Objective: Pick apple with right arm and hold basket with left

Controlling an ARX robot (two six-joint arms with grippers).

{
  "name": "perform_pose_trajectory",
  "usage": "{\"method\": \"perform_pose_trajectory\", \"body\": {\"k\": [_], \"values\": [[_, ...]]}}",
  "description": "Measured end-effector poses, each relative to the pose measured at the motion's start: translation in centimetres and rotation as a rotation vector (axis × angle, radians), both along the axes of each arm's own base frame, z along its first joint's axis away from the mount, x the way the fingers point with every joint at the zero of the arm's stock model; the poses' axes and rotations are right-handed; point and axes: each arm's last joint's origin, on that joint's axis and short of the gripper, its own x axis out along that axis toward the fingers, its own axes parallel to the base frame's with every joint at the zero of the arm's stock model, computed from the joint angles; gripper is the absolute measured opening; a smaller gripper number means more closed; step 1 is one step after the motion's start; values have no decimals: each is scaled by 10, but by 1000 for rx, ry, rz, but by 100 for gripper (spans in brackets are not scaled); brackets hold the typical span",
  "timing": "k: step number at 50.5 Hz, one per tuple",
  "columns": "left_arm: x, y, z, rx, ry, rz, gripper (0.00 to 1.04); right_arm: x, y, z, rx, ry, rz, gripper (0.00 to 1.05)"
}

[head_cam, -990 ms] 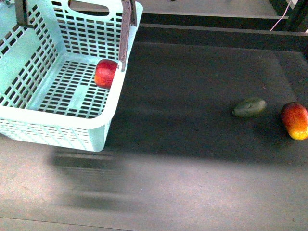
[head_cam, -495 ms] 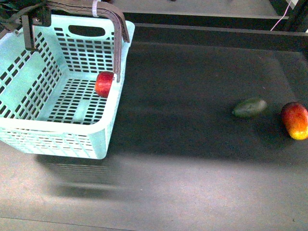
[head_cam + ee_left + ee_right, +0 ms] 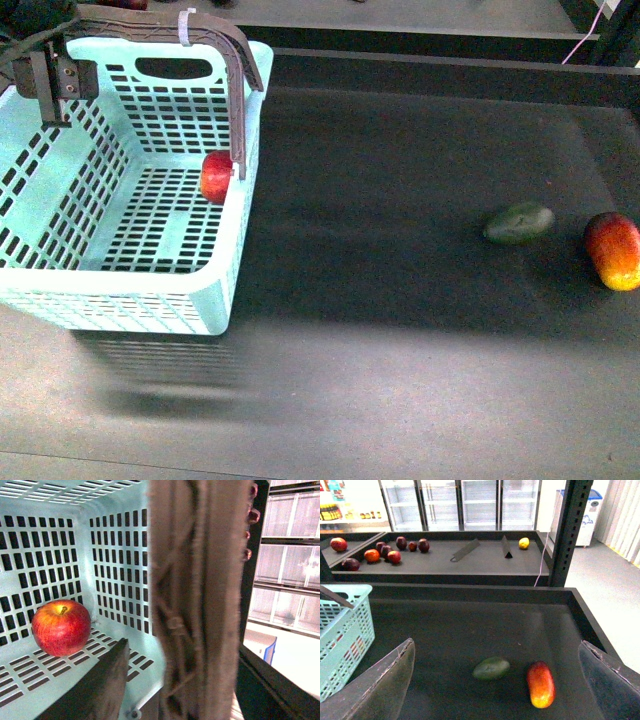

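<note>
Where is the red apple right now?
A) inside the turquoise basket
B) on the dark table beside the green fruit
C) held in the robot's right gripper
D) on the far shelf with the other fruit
A: the apple rests on the slotted floor of the basket, against its wall, as the left wrist view also shows; the right gripper is open and empty above the table.
</note>
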Motion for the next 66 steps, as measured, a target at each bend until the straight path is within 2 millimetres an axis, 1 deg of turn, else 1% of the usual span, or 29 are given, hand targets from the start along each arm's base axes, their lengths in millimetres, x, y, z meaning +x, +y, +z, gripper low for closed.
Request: {"method": "perform_pose_trajectory", "body": {"k": [2,6,12,17,19,23,29,34,38,39,41,43,44,46,47,48,50,51,54,59,61,66], "values": [[-1,-1,4,-2,-6,6,71,0,0,0,0,0,0,96],[-4,-1,11,2,-17,19,81,0,0,0,0,0,0,96],[-13,-6,28,7,-22,30,99,0,0,0,0,0,0,96],[-25,-10,42,22,-9,37,97,0,0,0,0,0,0,96],[-35,-13,48,39,9,45,98,0,0,0,0,0,0,96],[-53,-16,54,78,51,62,98,0,0,0,0,0,0,96],[-83,-23,65,183,134,63,98,0,0,0,0,0,0,96],[-98,-29,75,231,145,57,98,0,0,0,0,0,0,96],[-107,-34,89,236,109,37,98,0,0,0,0,0,0,96],[-107,-34,89,260,91,-8,96,0,0,0,0,0,0,96],[-110,-30,81,326,-84,-188,86,0,0,0,0,0,0,96],[-119,-24,70,533,-213,-319,77,0,0,0,0,0,0,96],[-124,-20,66,618,-254,-353,73,0,0,0,0,0,-1,96],[-141,-10,61,882,-340,-402,63,0,0,0,0,0,0,96],[-144,-8,61,904,-354,-401,61,0,0,0,0,0,0,96],[-152,-3,62,1042,-376,-411,56,0,0,0,0,0,0,96],[-161,3,64,1170,-391,-412,48,0,0,0,0,0,0,96],[-168,7,65,1241,-393,-416,43,0,0,0,0,0,0,96],[-179,13,61,1333,-380,-433,32,0,0,0,0,0,0,96],[-196,19,50,1400,-354,-478,14,0,0,0,0,0,0,96],[-206,23,45,1421,-345,-489,4,0,0,0,0,0,0,96],[-224,31,41,1442,-350,-479,3,0,0,0,0,0,0,96]]}}
